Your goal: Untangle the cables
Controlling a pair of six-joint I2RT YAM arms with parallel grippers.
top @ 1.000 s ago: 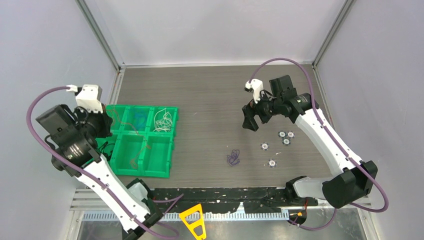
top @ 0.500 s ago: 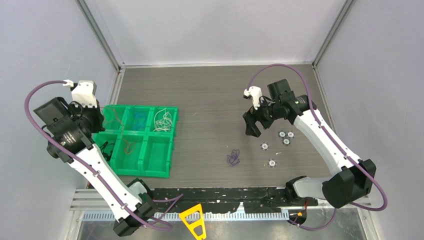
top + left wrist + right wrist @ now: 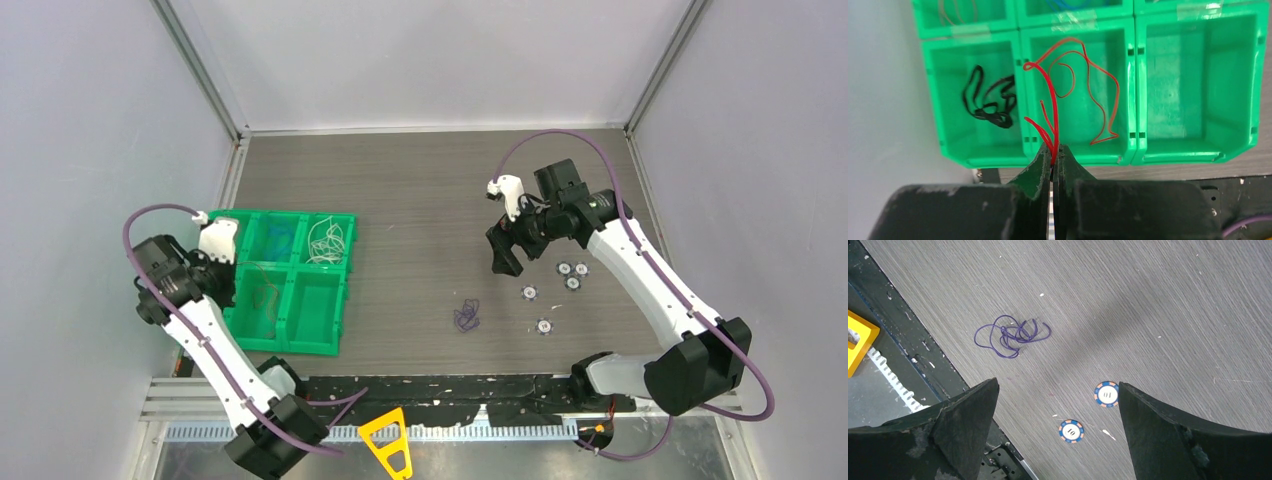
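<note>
Well, we see a grey worktop [image 3: 400, 180] with a green tray [image 3: 318, 305] of boxes on its left side. Our left pincer [image 3: 1053, 150] pinches a red cable [image 3: 1052, 100] over the tray's middle box. Our right pincer [image 3: 1058, 385] is spread wide, up above a purple cable [image 3: 1010, 335] lying loose on the worktop. One small chip [image 3: 1071, 431] says "10".

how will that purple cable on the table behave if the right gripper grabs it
Probably floppy: the purple cable lies in loose, overlapping loops, so it should dangle rather than hold its shape. It is likely very light, being so thin. Lying flat on the table, it may escape a pinch unless that is made low.
</note>
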